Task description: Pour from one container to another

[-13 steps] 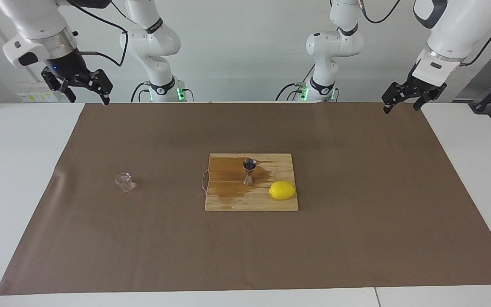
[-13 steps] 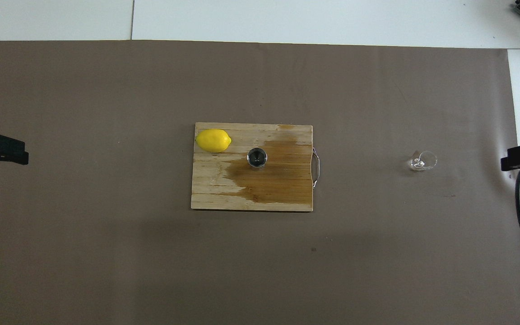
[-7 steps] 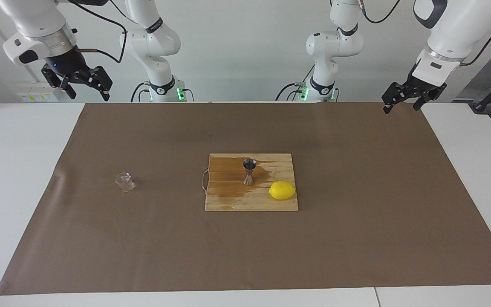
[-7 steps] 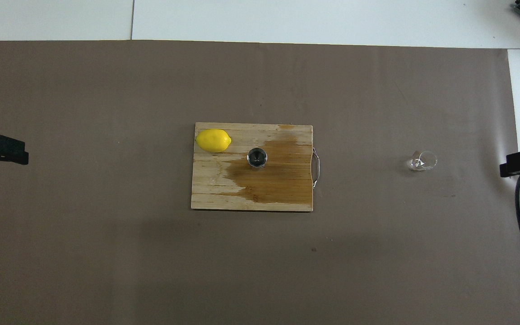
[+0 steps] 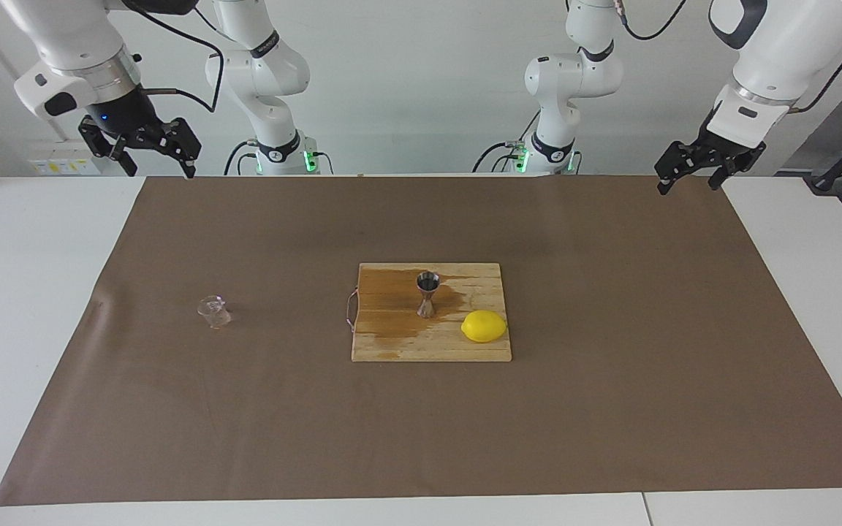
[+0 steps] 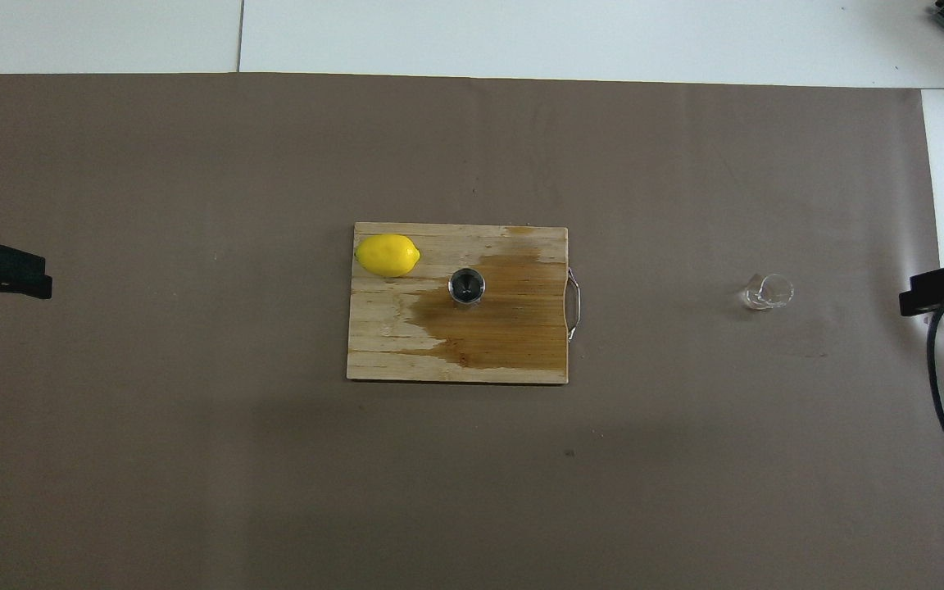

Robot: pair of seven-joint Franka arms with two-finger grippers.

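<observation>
- I see the fingers of the right gripper [image 5: 158, 162] spread apart and holding nothing, up in the air over the right side of the counter [image 5: 41, 292], at the right arm's end.
- The left gripper [image 5: 688, 177] waits over the left side at the left arm's end, fingers also spread and empty.
- The glass cup [image 5: 213, 312] stands alone on the brown mat [image 5: 611, 365], well apart from the cutting board [image 5: 432, 351].
- On the board, the steel jigger [image 5: 427, 294] stands upright at the edge of a wet stain, with 1 lemon [image 5: 484, 326] near it.
- I can't tell whether the cup or the jigger holds any liquid.
</observation>
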